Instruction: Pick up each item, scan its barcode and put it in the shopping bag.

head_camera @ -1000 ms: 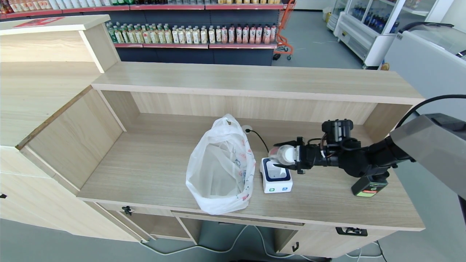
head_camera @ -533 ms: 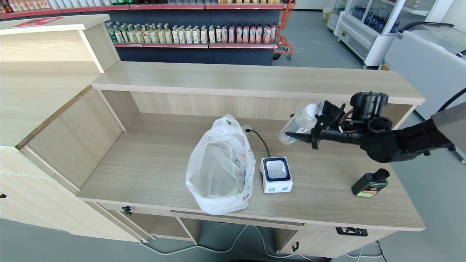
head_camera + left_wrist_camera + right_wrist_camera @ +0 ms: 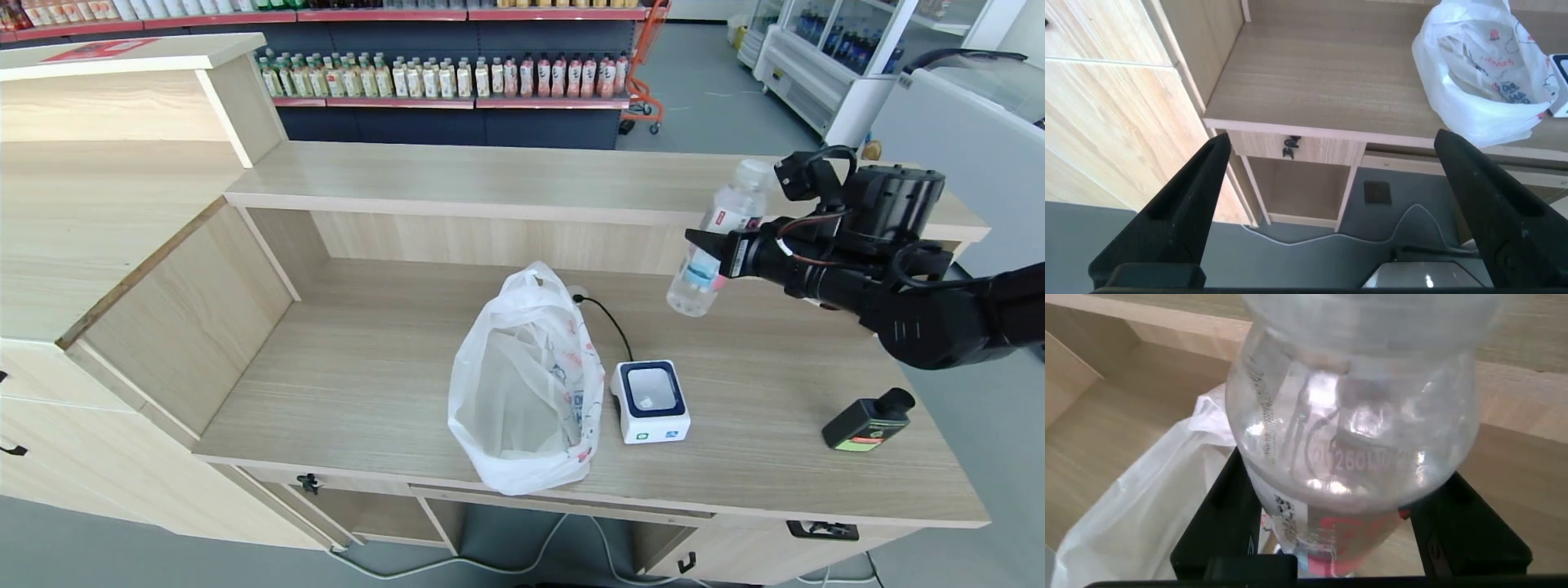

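Observation:
My right gripper [image 3: 712, 260] is shut on a clear plastic water bottle [image 3: 718, 237], held tilted high above the counter, up and to the right of the white barcode scanner [image 3: 651, 400]. The bottle [image 3: 1355, 433] looms close in the right wrist view, with the bag [image 3: 1151, 514] below it. The white shopping bag [image 3: 526, 380] stands open on the counter just left of the scanner. A small dark bottle [image 3: 867, 420] lies on the counter at the right. My left gripper [image 3: 1339, 208] hangs open above and in front of the counter's left front edge, with the bag [image 3: 1482, 69] farther off.
The wooden counter [image 3: 367, 367] has a raised back shelf [image 3: 490, 175] and a side wall on the left. A black cable [image 3: 604, 318] runs from the scanner to the back wall. Drawers [image 3: 1290, 151] sit under the front edge.
My right gripper has lifted the water bottle from over the scanner, up and to the right, tilting it more upright. The head camera has shifted, so the whole scene sits further right.

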Available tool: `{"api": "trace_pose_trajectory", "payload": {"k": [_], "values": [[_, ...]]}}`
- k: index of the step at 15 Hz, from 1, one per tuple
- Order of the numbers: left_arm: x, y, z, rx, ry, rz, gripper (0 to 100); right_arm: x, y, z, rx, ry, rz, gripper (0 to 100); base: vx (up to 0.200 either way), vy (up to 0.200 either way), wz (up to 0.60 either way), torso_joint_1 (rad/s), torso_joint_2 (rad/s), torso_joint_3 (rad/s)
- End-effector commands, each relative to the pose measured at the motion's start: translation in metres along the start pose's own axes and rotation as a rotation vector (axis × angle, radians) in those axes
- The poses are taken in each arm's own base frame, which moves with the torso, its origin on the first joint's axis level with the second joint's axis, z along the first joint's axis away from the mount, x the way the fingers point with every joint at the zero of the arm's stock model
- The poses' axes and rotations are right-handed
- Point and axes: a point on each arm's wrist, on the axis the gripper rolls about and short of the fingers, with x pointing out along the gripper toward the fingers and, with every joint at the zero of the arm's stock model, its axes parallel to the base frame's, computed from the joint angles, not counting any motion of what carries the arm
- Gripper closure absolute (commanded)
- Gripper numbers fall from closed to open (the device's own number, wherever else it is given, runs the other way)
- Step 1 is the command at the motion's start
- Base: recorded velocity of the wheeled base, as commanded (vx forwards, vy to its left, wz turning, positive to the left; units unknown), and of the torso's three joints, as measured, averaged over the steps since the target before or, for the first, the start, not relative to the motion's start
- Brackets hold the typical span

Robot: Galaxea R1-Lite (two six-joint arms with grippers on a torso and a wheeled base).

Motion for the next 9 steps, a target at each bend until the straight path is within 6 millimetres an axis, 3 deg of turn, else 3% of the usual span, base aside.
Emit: {"api": "trace_pose_trajectory", "payload": {"k": [1, 9], "values": [[0.0, 0.0, 0.0, 0.0, -0.002, 0.0, 0, 0.004, 0.024, -0.01, 0.065, 0.058, 0.059, 100, 0.0, 0.0, 0.0, 0.0, 0.0, 0.0], [0.0, 0.0, 0.0, 0.002, -0.002, 0.0, 0, 0.064, 0.108, -0.086, 0.028, 0.174, 0.277, 100, 0.0, 0.0, 0.0, 0.0, 0.0, 0.0]]}}
